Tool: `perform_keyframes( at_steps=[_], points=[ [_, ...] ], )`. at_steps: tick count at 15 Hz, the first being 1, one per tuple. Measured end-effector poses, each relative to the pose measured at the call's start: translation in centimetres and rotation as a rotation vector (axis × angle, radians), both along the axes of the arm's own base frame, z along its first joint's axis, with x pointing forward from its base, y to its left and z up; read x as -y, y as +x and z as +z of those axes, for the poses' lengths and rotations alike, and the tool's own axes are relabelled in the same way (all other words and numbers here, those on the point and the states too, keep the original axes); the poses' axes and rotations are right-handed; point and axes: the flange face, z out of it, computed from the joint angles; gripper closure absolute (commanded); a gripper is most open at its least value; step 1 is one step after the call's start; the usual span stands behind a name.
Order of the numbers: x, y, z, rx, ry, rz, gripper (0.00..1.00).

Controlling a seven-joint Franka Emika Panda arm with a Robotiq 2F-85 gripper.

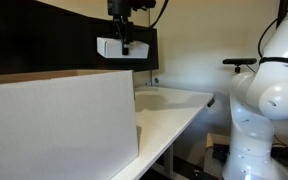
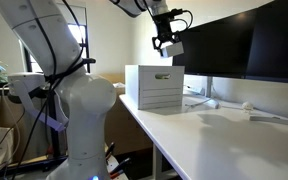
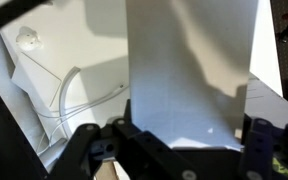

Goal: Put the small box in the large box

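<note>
The small box [image 1: 110, 47] is flat and white, and it hangs high in the air in my gripper [image 1: 125, 42]. It also shows in an exterior view [image 2: 172, 48] under the gripper [image 2: 166, 40]. In the wrist view the small box [image 3: 189, 70] fills the middle, clamped between the black jaws of the gripper [image 3: 189, 140]. The large box [image 1: 59, 125] has white sides and stands on the table, below and in front of the gripper. In an exterior view the large box [image 2: 154, 88] sits below the held box.
Dark monitors [image 2: 229, 50] stand along the back of the white table [image 2: 224, 140]. The monitor also shows in an exterior view [image 1: 79, 40]. White cables [image 3: 69, 85] and a small white object [image 3: 26, 38] lie on the tabletop. The robot's white base [image 1: 264, 95] stands beside the table.
</note>
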Motion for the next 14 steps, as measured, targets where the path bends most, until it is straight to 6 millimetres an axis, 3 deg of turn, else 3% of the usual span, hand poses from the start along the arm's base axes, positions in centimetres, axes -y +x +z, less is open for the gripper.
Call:
perform_keyframes(
  at_steps=[9,14],
  points=[
    [-5.5,2.4,3.2,-0.011,-0.021,0.182,0.42],
    [-8.0,4.0,3.5,-0.026,-0.034,0.314,0.42]
  ],
)
